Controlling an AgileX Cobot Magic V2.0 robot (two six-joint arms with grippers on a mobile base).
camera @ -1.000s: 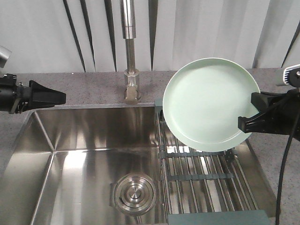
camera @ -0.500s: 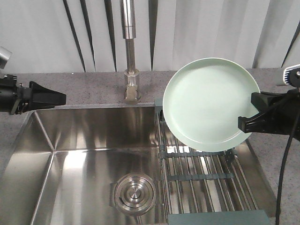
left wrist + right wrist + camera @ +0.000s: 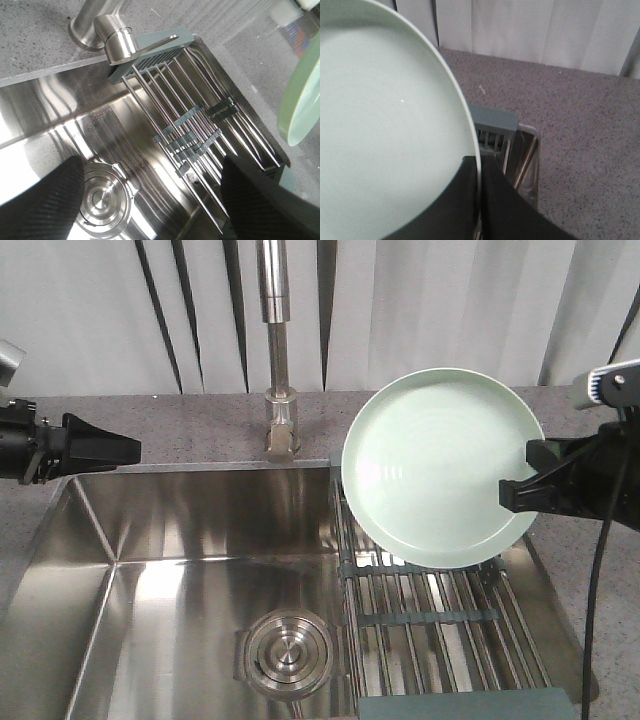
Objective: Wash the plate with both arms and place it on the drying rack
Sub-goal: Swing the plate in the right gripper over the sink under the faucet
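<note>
The pale green plate hangs tilted, nearly upright, above the far end of the drying rack, which lies across the right side of the sink. My right gripper is shut on the plate's right rim. In the right wrist view its two black fingers pinch the rim of the plate at the gripper, with the rack's grey-green end bar below. My left gripper hovers over the sink's far left corner, open and empty. The left wrist view shows the rack and the plate's edge.
A steel faucet stands behind the sink. A round drain strainer sits in the basin floor beside the rack. Speckled grey countertop surrounds the sink, with a white curtain behind.
The right gripper and the plate have shifted slightly left and down, and the plate now faces a little more toward the camera. The left arm has not moved.
</note>
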